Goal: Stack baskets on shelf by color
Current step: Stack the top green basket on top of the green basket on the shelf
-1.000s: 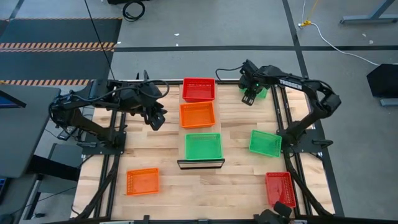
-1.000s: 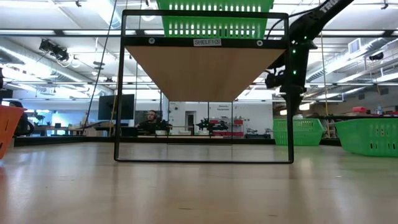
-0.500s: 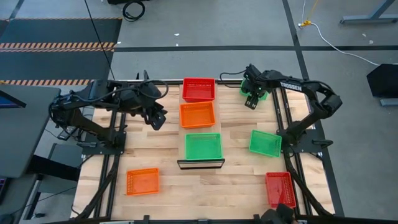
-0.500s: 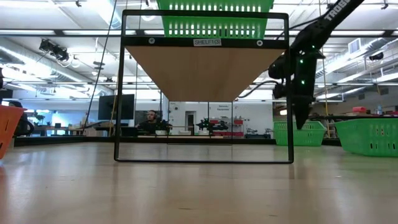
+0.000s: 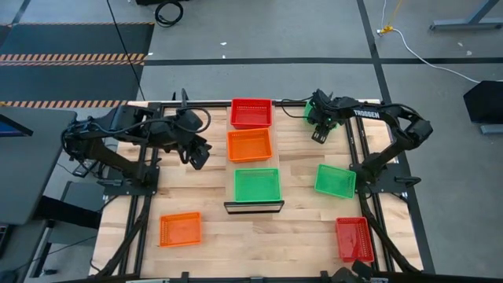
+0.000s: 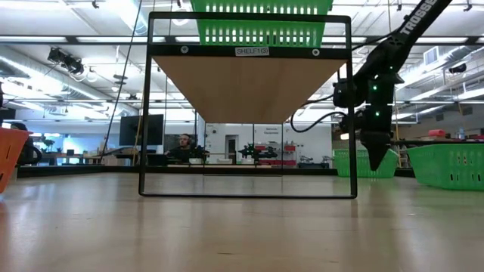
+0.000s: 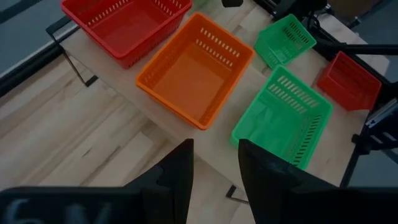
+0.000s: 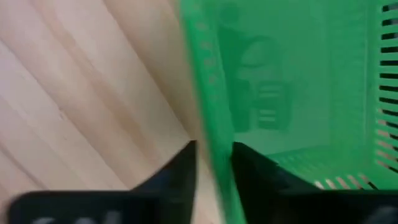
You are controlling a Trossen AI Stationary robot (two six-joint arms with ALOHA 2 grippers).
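The shelf runs down the frame's center, carrying 3 baskets: red, orange, green. The left gripper hovers beside the orange one, fingers spread, pinching nothing. At upper right, the right gripper straddles a green basket's wall, one finger either side.

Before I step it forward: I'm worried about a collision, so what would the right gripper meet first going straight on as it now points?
The right gripper would first meet the green basket: its rim wall runs between the open fingers, seemingly not yet gripped. Beyond is the tabletop, though depth is unclear.
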